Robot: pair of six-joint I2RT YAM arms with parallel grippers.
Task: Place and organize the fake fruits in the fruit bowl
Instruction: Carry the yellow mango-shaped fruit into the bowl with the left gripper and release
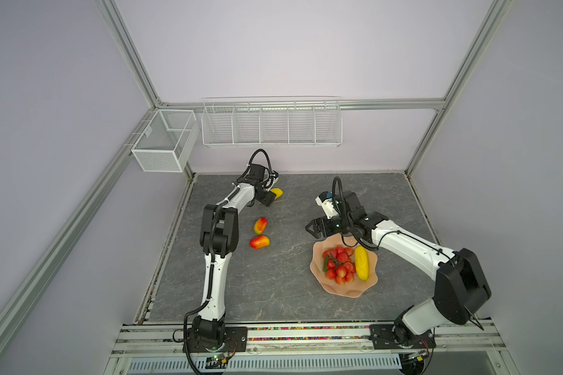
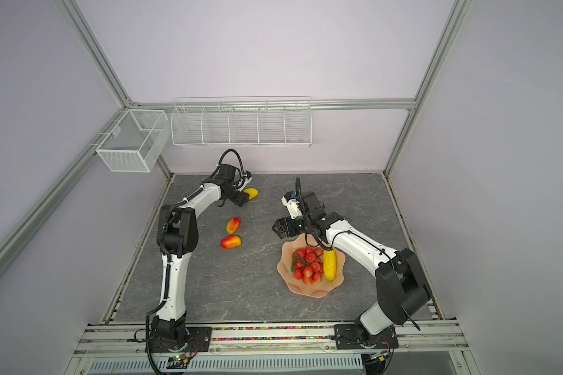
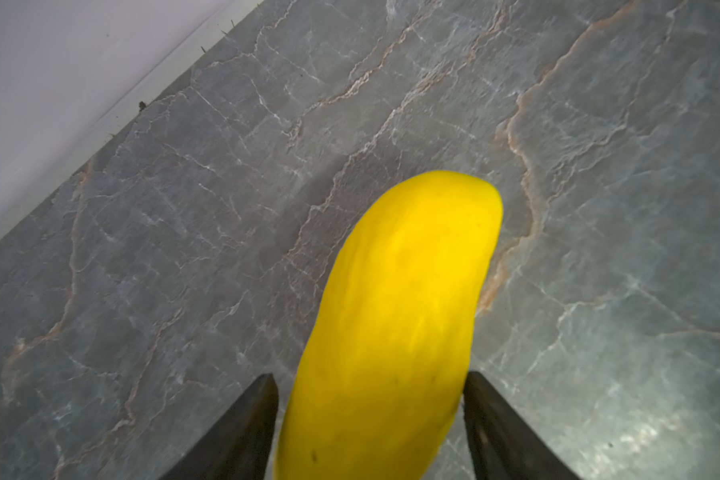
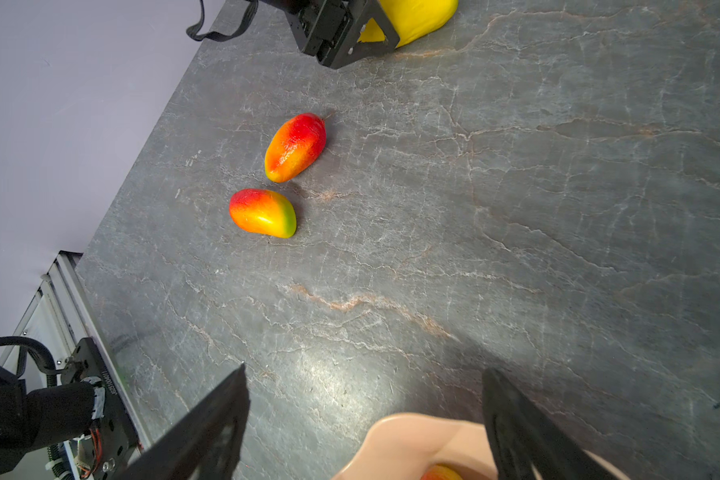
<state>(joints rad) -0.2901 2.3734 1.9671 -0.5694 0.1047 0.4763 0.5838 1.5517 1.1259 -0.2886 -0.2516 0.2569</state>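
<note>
At lower left of the right wrist view, lettering: white print on the black base plate [image 4: 109, 386], too blurred to read.
Fruit bowl [image 1: 342, 292]: glossy peach-pink, wavy rim; lower right of centre in both top views, on the grey marbled table [image 1: 273, 285].
Berry bunch [image 1: 338, 264]: small red berries with a green leaf, in the bowl's left half.
Bowl yellow fruit [image 1: 361, 263]: oblong and ridged, in the bowl just right of the berries.
Far yellow fruit [image 3: 404, 291]: smooth yellow skin with faint ridges, on the table near the back wall, upper left of centre.
Upper mango [image 1: 260, 225]: red-yellow-green, on the table left of centre.
Lower mango [image 1: 259, 242]: same colouring, just below the upper one.
Left gripper [image 1: 270, 198]: jaws part-open, astride the far yellow fruit; one finger touches it, a sliver of table shows beside the other; firm hold cannot be told.
Right gripper [image 4: 364, 378]: jaws wide apart, holding nothing, above the bowl's far rim.
</note>
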